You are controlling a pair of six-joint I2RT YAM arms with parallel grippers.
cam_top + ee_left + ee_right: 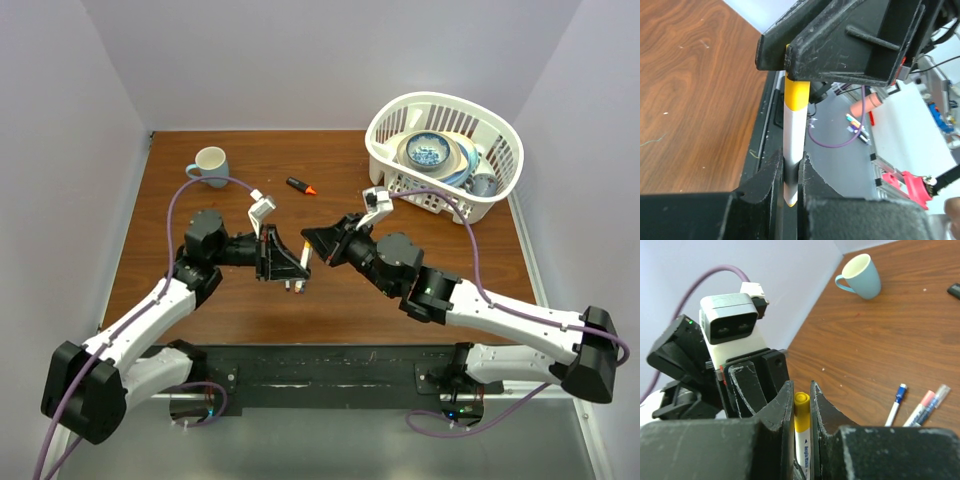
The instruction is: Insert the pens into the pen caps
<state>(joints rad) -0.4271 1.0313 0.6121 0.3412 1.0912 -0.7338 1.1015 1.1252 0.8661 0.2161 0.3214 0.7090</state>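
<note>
left end effector closed on white pen barrel, right end effector closed on its yellow cap, mid-air over desk. cap looks seated, so one pen about done. three more pens on desk; capped or not, can't tell.

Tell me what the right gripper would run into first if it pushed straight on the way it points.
The left gripper: it sits directly ahead of the right gripper, very close, and both seem clamped on the same yellow-capped pen. The exact gap is unclear.
</note>
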